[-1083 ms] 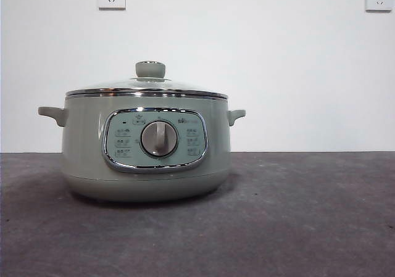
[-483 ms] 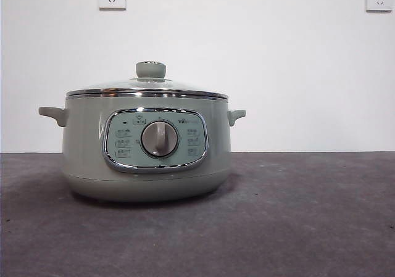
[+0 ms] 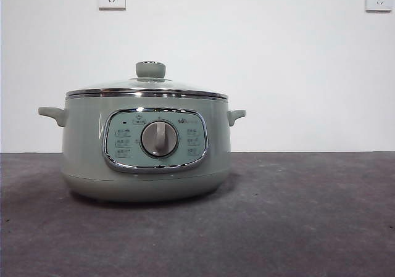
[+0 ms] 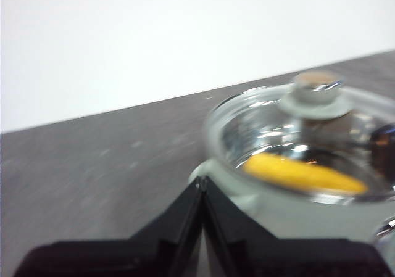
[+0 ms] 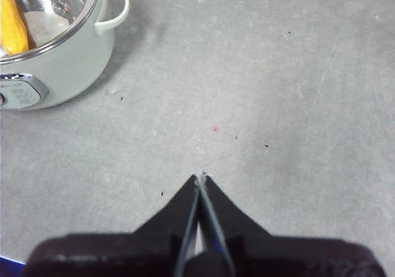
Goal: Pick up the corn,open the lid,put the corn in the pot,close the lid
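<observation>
Front view: the pot (image 3: 146,147) is seen standing on the dark grey tabletop (image 3: 296,215), toward its left side, with the lid (image 3: 147,89) seated flat on the rim. No arm is shown here. The pot's body is a smooth, pale sage-green shell, rounded at the base, with 2 small side handles; a chrome-framed control panel (image 3: 155,140) with a silver dial (image 3: 159,139) is set in its front. The lid is a shallow glass dome edged in bright steel and topped by a pale green knob (image 3: 150,70). 2 wall sockets are mounted high on the white wall behind.

Left wrist view: the left gripper (image 4: 202,184) is shown with its black jaws pressed together on nothing, hanging just beside the pot. Although blurred, the corn (image 4: 302,173) is made out as a yellow tapered shape lying inside the pot, under the glass lid.

Right wrist view: the right gripper (image 5: 200,179) is held well apart from the pot over bare, matte, faintly speckled tabletop, its jaws likewise closed and empty. A sliver of the yellow cob is glimpsed inside the shiny steel bowl at the picture's corner.

With the corn inside and the lid in place, all 4 steps are judged to be done; nothing appears to be left but parking the arms.
</observation>
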